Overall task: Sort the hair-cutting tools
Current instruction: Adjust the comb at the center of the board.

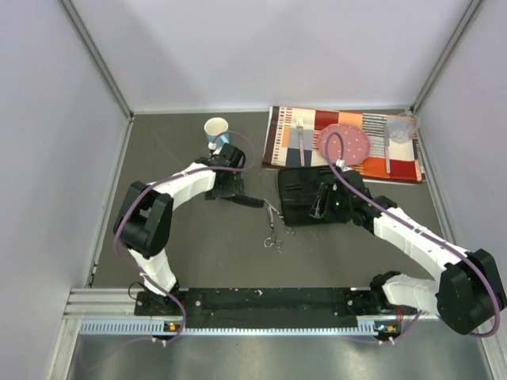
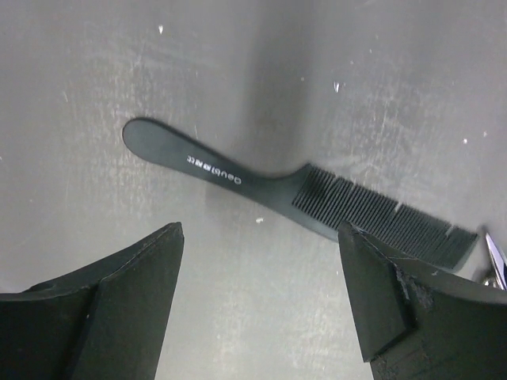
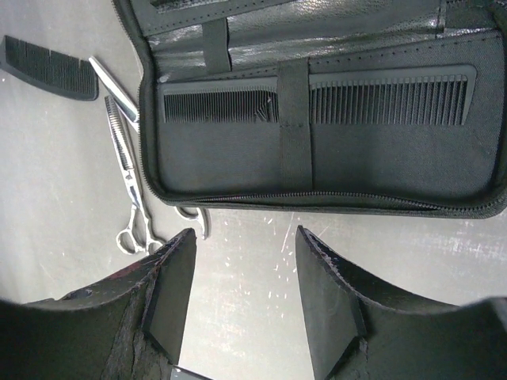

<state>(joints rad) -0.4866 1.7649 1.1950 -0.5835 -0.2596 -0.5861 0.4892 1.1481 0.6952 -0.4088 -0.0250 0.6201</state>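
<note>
The slim black handled comb (image 2: pixel 261 186) lies flat on the dark table just past my left gripper (image 2: pixel 260 229), which is open and holds nothing. From above, this comb (image 1: pixel 247 201) rests between my left gripper (image 1: pixel 228 188) and the scissors (image 1: pixel 273 226). The black zip case (image 3: pixel 317 158) lies open, and the flat straight black comb (image 3: pixel 317 99) is tucked under its strap. My right gripper (image 3: pixel 246 231) hovers open just short of the case's near edge. One pair of silver scissors (image 3: pixel 127 170) lies left of the case; a second handle (image 3: pixel 194 220) pokes from under the case's edge.
A paper cup (image 1: pixel 216 131) stands behind the left arm. At the back right, a striped placemat (image 1: pixel 277 142) carries a fork (image 1: pixel 300 136), a pink plate (image 1: pixel 344 145) and a clear cup (image 1: pixel 398 129). White walls enclose the table on three sides.
</note>
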